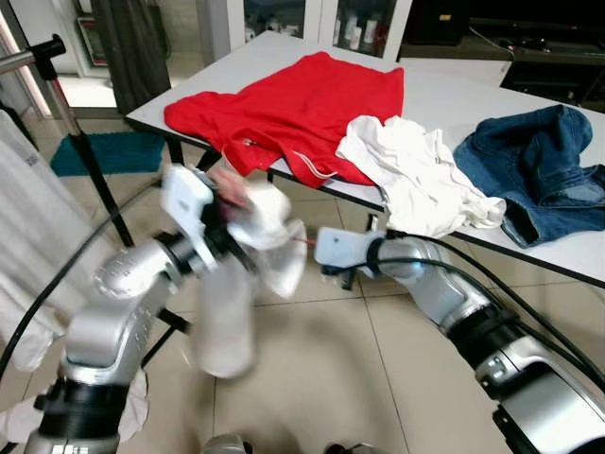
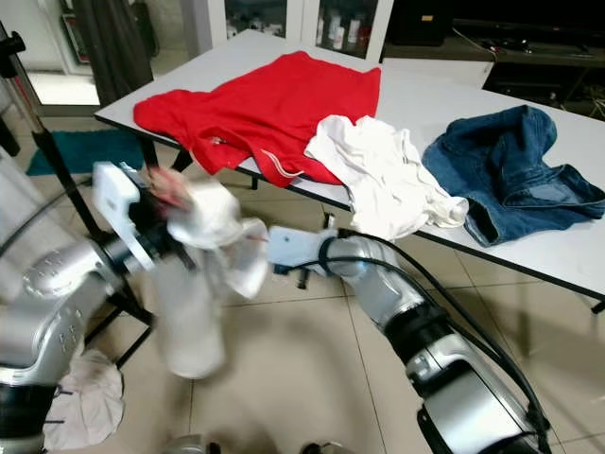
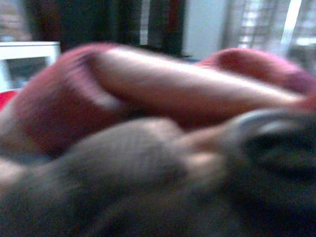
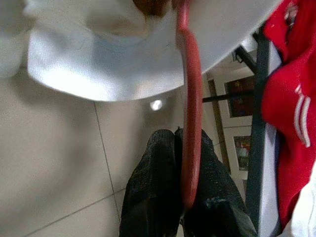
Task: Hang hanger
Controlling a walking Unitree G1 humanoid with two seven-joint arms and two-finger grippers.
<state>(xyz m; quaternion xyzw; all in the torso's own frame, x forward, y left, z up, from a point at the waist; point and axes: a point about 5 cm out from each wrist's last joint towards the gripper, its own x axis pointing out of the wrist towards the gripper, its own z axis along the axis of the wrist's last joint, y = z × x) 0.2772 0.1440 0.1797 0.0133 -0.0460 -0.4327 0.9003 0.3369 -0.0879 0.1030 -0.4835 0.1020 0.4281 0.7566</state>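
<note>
Between both arms, above floor near counter (image 1: 444,104): red hanger (image 4: 191,123) carrying white shirt (image 1: 269,236). Right end effector (image 4: 183,197) pinched shut on hanger's thin bar. Left end effector (image 1: 227,222) buried in cloth, state unclear. Hanger looks stiff, light, slick; shirt limp. Best hold: rigid bar.

silver arms (image 1: 444,293), black cables (image 1: 529,312), black fingers (image 4: 158,197)

White table (image 1: 444,90): red shirt (image 1: 302,109), white garment (image 1: 416,180) (hanging over near edge), blue jeans (image 1: 539,165). Tiled floor (image 1: 378,378): teal mat (image 1: 109,151).
</note>
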